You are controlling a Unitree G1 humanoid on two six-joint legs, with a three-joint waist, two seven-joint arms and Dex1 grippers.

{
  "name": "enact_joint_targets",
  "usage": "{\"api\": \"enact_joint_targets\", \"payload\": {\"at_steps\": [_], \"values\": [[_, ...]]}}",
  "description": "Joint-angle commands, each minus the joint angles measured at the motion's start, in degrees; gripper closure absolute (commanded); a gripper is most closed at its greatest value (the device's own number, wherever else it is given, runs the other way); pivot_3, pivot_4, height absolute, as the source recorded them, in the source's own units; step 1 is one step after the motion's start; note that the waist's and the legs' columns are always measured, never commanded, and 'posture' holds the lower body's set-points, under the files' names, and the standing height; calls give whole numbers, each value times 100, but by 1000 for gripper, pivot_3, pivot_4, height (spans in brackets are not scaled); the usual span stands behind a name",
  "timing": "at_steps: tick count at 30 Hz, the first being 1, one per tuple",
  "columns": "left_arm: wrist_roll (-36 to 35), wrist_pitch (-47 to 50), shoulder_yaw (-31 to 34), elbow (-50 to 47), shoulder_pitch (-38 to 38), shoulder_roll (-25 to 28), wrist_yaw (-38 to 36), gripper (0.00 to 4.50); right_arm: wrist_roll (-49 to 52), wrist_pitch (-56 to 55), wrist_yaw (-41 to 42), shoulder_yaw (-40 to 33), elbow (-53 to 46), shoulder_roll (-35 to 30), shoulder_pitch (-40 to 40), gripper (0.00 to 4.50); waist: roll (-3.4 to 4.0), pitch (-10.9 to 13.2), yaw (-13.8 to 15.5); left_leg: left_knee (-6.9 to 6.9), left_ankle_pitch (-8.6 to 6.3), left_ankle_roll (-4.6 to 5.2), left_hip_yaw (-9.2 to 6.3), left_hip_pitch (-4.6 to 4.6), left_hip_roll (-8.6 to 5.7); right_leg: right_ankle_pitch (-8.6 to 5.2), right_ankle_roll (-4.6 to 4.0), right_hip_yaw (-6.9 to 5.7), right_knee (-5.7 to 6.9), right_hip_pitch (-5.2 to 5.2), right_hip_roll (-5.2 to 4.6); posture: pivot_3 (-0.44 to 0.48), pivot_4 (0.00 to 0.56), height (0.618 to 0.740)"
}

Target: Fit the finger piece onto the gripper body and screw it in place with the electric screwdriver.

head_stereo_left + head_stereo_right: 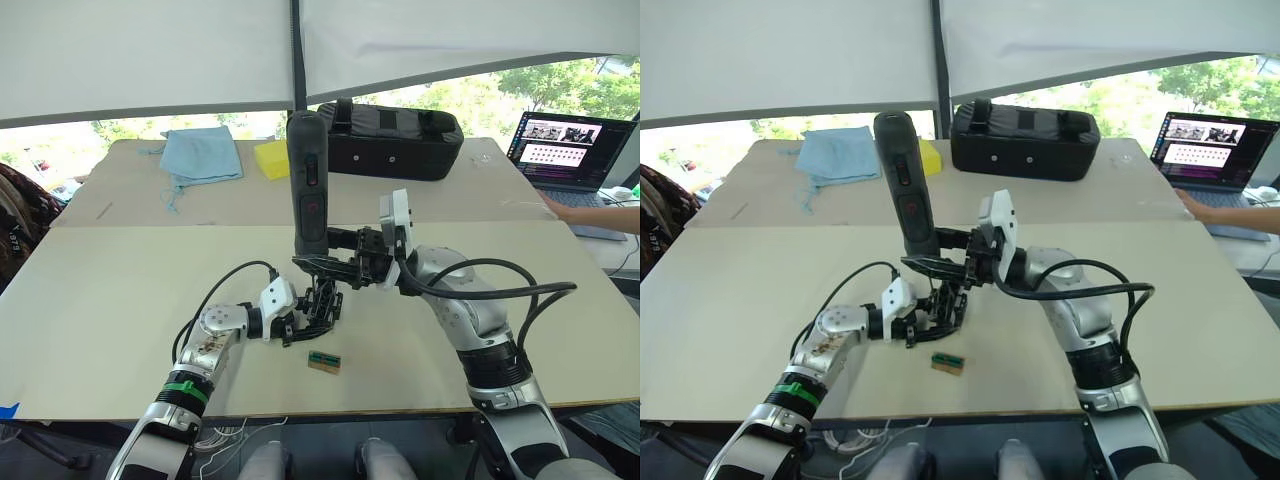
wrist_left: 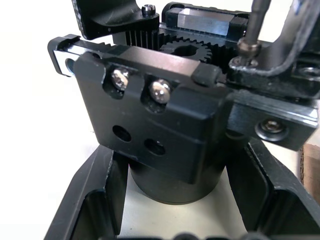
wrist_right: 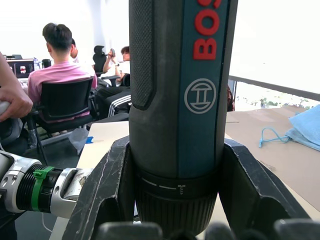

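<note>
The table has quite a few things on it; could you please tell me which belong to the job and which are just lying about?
In use:
- electric screwdriver, held upright in the right claw
- gripper body, held by the left claw

Lying about:
- blue cloth
- yellow block
- black bag
- laptop
- small green-and-brown block

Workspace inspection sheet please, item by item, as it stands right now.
Surface: pale table.
Job's things: gripper body on the table; screwdriver upright, bit down on the body's top. Finger piece: cannot tell.
Clutter: green-brown block, blue cloth, yellow sponge, black bag.
Grippers: left gripper shut on the body; right gripper shut on the screwdriver.
Cables: black leads along both arms.
Surroundings: laptop, a person's arm, seated people.
</note>
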Motion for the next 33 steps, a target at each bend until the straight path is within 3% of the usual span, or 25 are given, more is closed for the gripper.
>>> {"api": "enact_joint_targets", "payload": {"at_steps": [1,13,33], "values": [[14,169,-57,-29,92,22,-27,2195,-422,272,104,515,281,-220,406,2597,2,-5,-2,0,-1,0,0,0,0,-1,0,0,0,0,0,0,150,740],[21,178,-68,-60,113,21,-27,2195,-267,47,180,350,258,-169,275,2597,2,-16,-1,0,-5,-3,-1,1,1,-7,4,0,-1,1,0,0,150,740],[377,170,-181,215,-6,-12,513,2195,906,122,718,-656,-12,-41,-1165,2597,3,4,26,3,-5,-3,-10,-28,-1,-2,1,-4,-7,-19,-7,0,150,740]]}}
